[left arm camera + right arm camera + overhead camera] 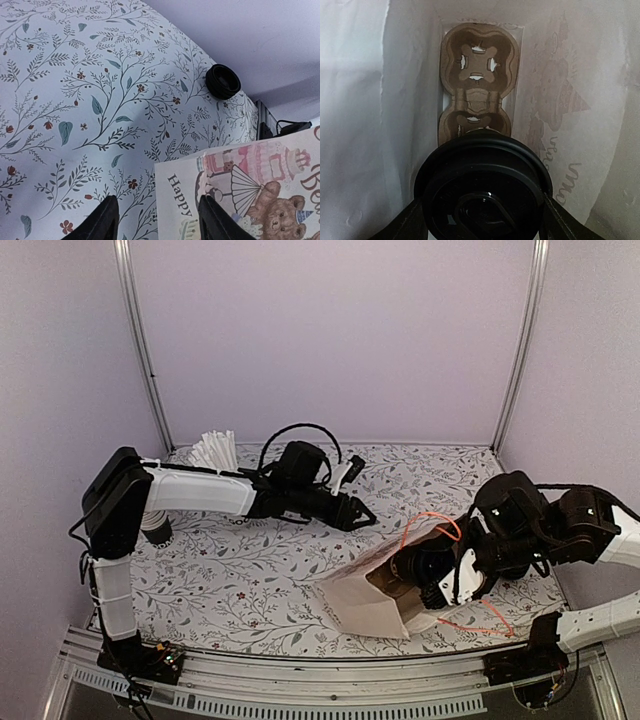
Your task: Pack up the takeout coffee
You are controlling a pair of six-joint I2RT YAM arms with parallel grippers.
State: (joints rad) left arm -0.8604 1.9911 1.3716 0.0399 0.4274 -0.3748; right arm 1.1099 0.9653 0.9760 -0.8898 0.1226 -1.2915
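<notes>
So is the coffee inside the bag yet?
Inside: the coffee shows between bag walls, with the carrier beyond it.

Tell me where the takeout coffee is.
Right wrist view: the takeout coffee sits in the right gripper, inside the paper bag, before the cardboard carrier.

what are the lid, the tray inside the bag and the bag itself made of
Takeout coffee lid: glossy black plastic, by its sheen. Cup carrier: matte brown moulded pulp, likely; fibrous, punched slots. Gift bag: thin white paper, creased, print showing through.
</notes>
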